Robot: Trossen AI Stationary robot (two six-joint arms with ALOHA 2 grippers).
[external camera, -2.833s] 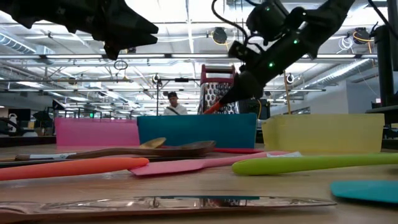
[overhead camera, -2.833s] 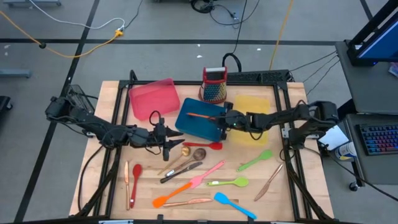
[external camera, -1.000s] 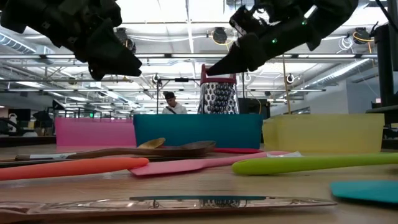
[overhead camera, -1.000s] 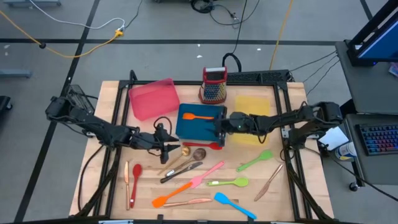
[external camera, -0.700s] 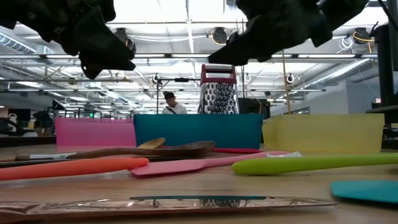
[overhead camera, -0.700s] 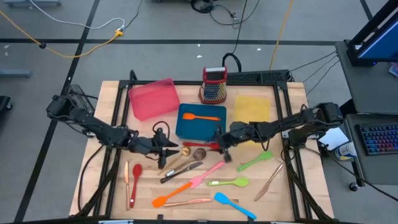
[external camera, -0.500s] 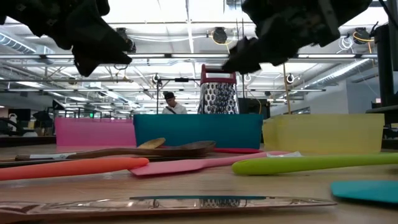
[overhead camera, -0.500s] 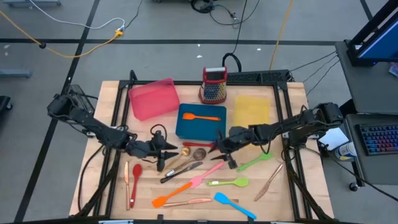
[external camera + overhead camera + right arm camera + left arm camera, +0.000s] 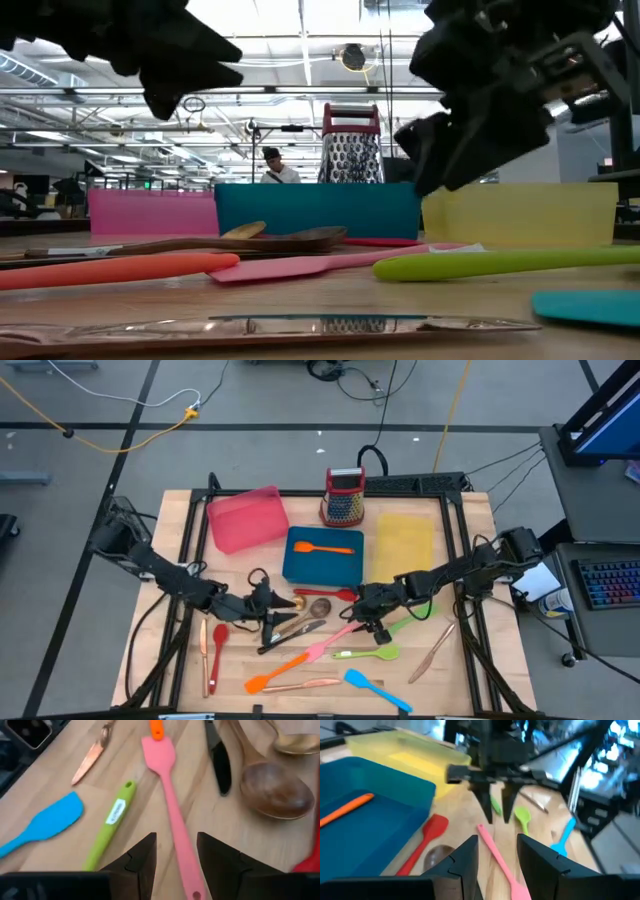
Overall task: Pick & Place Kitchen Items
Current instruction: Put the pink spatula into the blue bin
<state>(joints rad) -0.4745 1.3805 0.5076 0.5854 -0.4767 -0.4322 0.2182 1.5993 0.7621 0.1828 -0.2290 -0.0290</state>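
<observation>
**Right arm low over the utensil spread, left higher; right lined up on the pink spatula**

Step in hand, as I judge it: reach for the next item. One orange spatula [image 9: 327, 547] already lies in the blue tray [image 9: 300, 565]; the rest remain on the worktop [image 9: 180, 690].

- Right end effector [image 9: 372, 624]: hovering above the pink spatula [image 9: 171, 795], fingers parted, nothing held. In the right wrist view the handle runs up between the two fingers, blade at the far end near the orange spatula tip.
- Left end effector [image 9: 266, 615]: well above the wooden spoon [image 9: 305, 611] and dark-handled knife [image 9: 290, 637], fingers apart, empty.
- Pink spatula lies diagonally mid-worktop, touching or overlapping the long orange spatula [image 9: 277, 673] at its blade end.

Next move likely calls for: a straight descent astride the pink handle, close, lift clear before swinging to a tray.

Room and edges:
- Crowded. Green spatula [image 9: 410, 618] just beside the right end effector on its outer side; green spoon [image 9: 368, 653] just beside the pink blade; knife and wooden spoon on the other side. Risk of nudging neighbours.
- The two end effectors are near each other across the spoon cluster; they face one another in the left wrist view.
- Red spatula [image 9: 330, 594] lies against the blue tray's near wall.
- Pink tray [image 9: 246, 517] and yellow tray [image 9: 404, 544] appear empty. Box grater [image 9: 344, 499] stands behind the trays.
- Blue spatula [image 9: 364, 685] and copper knife [image 9: 433, 652] sit near the front and right edges, out of the way.
</observation>
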